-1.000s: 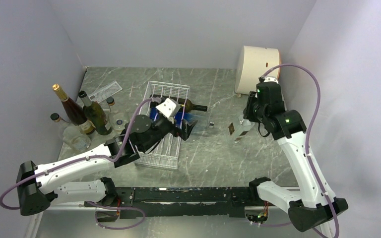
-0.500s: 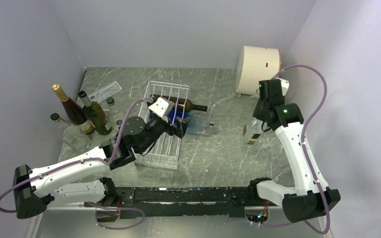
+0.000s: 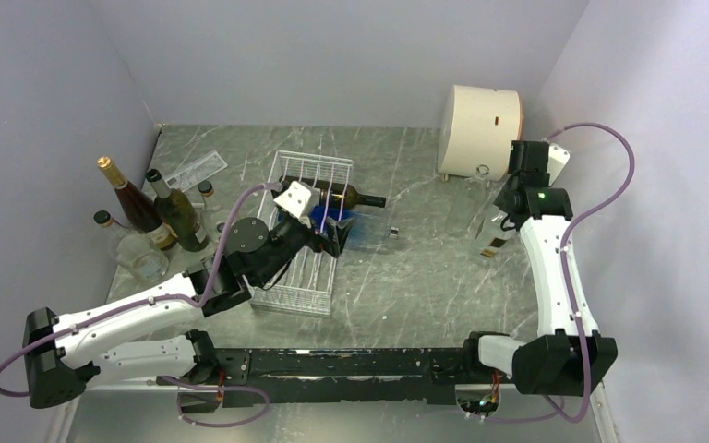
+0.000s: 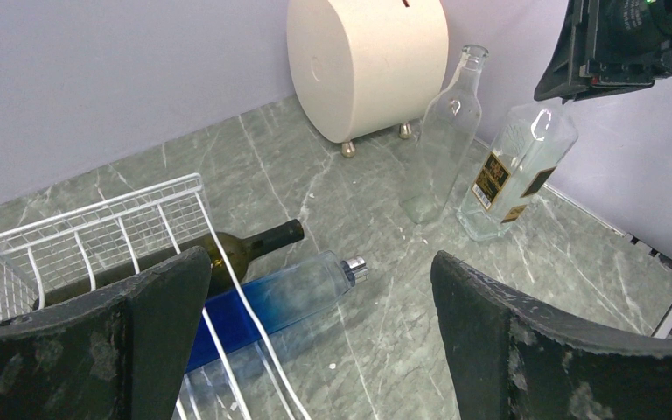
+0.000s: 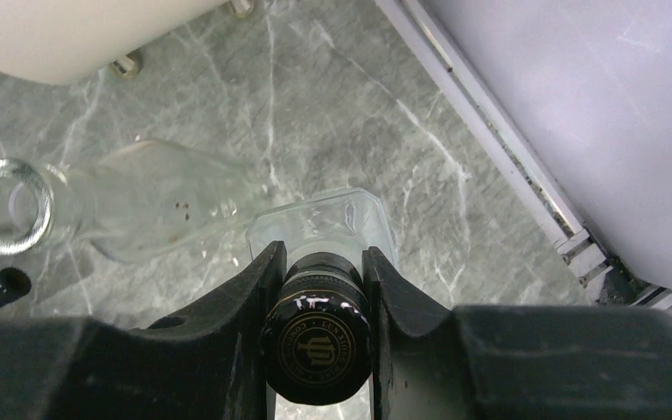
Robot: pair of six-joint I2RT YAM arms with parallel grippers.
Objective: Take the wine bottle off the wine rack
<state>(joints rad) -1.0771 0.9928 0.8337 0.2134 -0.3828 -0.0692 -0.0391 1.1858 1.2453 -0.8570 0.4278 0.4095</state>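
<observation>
Bottles (image 3: pixel 152 217) stand crowded in the far left corner of the grey marbled worktop (image 3: pixel 406 268). Right of them, the white wire wine rack (image 3: pixel 288 303) lies with its length running near to far. The dark wine bottle (image 4: pixel 245 248) lies on its side across the rack's far end, its neck poking out over the right-hand side. Just nearer, a blue bottle (image 4: pixel 280 293) lies alongside it. Its body is crossed by the rack's side wires and its silver-capped neck is out over the worktop. The left jaws hang above the rack's right side, spread wide apart and holding nothing. At far right, a cream drum (image 3: pixel 480 129) stands on small feet near the far wall. Near it, an uncapped clear bottle (image 4: pixel 442 140) stands upright. Just to its right, the right jaws are clamped on the black cap of a square labelled bottle (image 4: pixel 516 171), which is tilted beside the clear one. Whether its base touches the worktop cannot be told.
</observation>
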